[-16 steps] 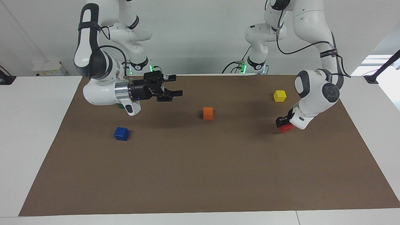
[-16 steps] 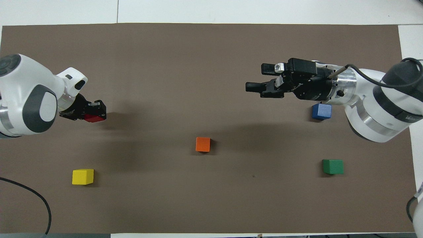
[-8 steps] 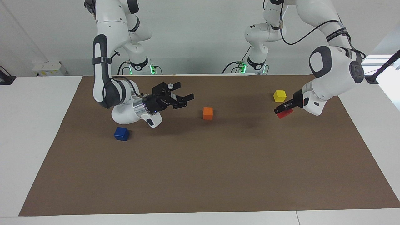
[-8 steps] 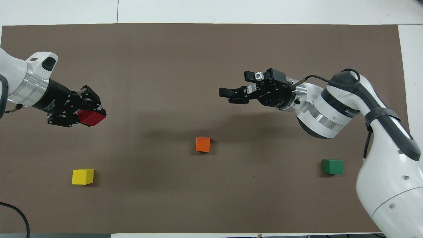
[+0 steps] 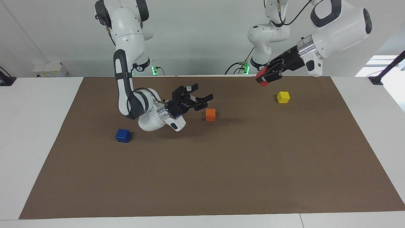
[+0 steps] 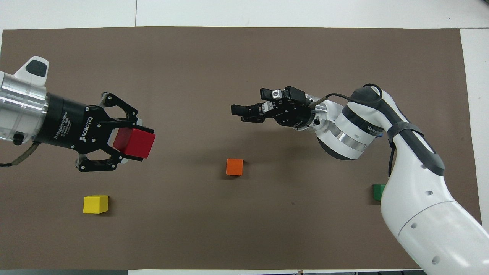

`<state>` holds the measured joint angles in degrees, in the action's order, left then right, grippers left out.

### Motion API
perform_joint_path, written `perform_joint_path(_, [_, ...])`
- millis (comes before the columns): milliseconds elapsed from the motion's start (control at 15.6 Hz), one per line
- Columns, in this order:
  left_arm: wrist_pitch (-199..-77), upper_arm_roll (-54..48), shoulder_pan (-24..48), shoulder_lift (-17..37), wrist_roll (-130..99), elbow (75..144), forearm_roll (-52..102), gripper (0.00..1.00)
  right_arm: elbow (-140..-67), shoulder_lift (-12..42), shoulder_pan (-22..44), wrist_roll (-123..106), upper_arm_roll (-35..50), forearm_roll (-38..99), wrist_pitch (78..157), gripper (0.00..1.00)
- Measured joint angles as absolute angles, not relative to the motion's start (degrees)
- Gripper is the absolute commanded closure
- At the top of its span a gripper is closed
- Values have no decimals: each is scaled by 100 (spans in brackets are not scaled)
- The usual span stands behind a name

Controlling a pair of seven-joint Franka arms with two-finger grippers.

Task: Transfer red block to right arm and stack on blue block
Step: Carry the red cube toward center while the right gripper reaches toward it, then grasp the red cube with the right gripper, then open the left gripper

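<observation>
Lifted red block (image 6: 134,142) – "ROBOTIQ" left gripper (image 6: 128,143)

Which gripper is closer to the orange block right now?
Right. The right gripper, open, is high up but nearer the orange block, toward the right arm's end. The left gripper, shut on the red block, is raised high, well toward the left arm's end.
</observation>
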<state>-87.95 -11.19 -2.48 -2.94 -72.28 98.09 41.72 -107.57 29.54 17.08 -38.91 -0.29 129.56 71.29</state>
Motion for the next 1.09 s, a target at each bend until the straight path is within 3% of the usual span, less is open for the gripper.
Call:
perform_joint_path(385, [-9749,-1301,-90,-243,-9097,9853,4630,100,-10579,3064,1883,-3936,-28,13117,7129,0])
perform_joint_path(1090, [-12258,-1317,1074,-237,-10153,10391,5184,100,-10468,3075,1895,-3959,-28,13147,7262,0])
